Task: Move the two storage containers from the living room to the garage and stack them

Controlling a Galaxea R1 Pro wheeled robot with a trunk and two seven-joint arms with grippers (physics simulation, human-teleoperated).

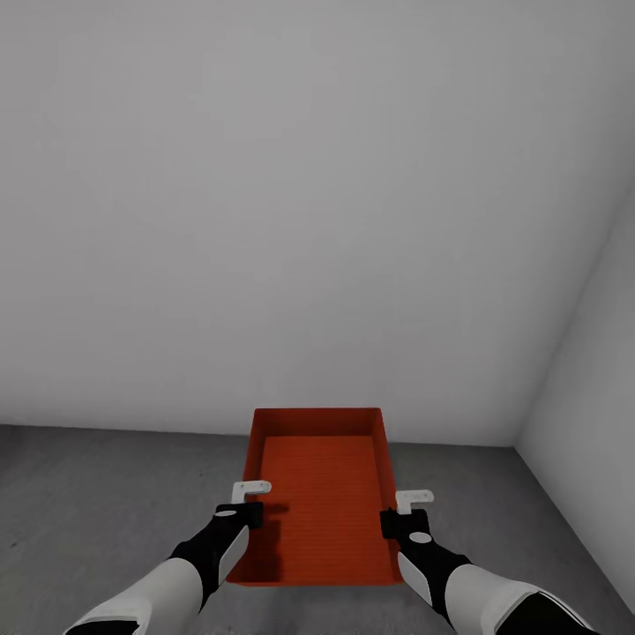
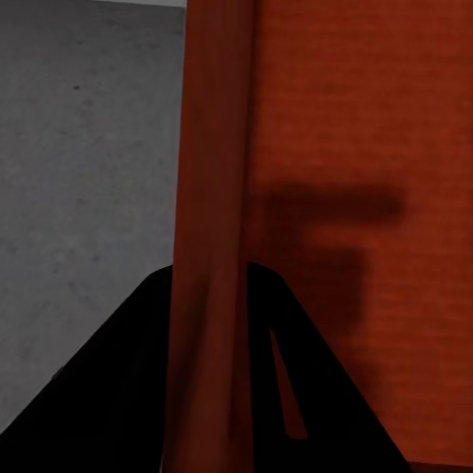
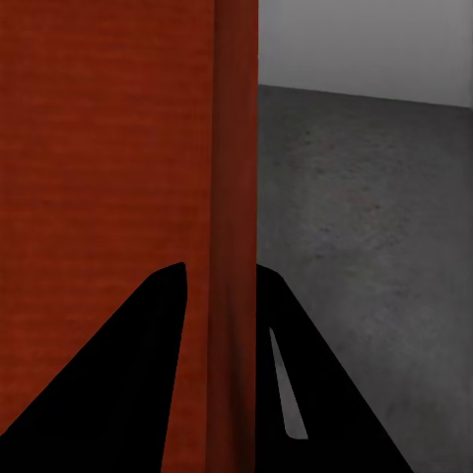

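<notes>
One orange-red storage container (image 1: 317, 494), open-topped and empty, sits straight ahead of me between my arms, over the dark grey garage floor (image 1: 88, 503). My left gripper (image 1: 250, 510) is shut on its left side wall (image 2: 212, 197), one finger inside the bin and one outside. My right gripper (image 1: 397, 522) is shut the same way on the right side wall (image 3: 235, 148). In both wrist views the thin wall runs between the black fingers (image 2: 118, 374) (image 3: 118, 365). I cannot tell whether the bin rests on the floor or hangs just above it.
A plain pale grey wall (image 1: 309, 220) stands close behind the container's far end. A second pale wall (image 1: 600, 397) meets it in a corner at the right. Mottled concrete stretches to the left and right of the bin.
</notes>
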